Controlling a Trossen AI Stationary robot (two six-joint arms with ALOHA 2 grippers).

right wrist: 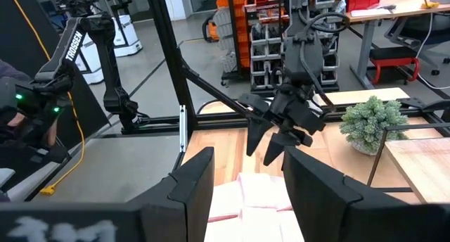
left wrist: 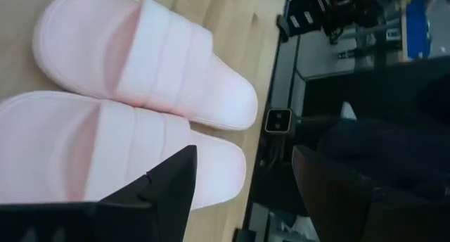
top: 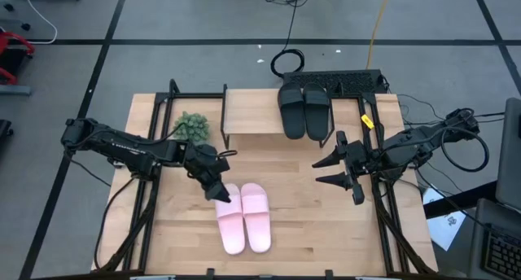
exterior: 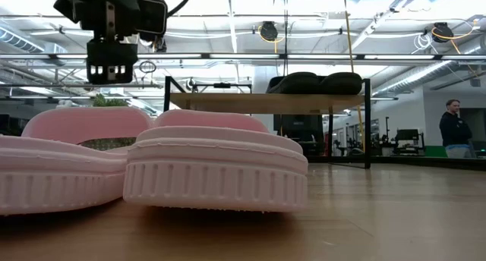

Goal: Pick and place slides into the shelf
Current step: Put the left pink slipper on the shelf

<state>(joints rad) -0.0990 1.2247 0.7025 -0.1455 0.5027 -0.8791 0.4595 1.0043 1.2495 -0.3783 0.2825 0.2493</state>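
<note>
Halfway, I'm judging: 2 black slides (top: 304, 111) sitting on the shelf (top: 252, 113), far right end. 2 pink slides (top: 243, 217) lying side by side on the table (top: 326, 223), near-centre, not yet shelved. My left gripper (top: 221, 192) hovering over pink pair's far-left edge, fingers apart, holding nothing. Right gripper (top: 352, 172) waiting at right, fingers apart, empty

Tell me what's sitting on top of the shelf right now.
The black pair of slides lies side by side on the right part of the shelf; the left part of its plank is bare. Whatever lies beneath the plank is hidden from above.
</note>
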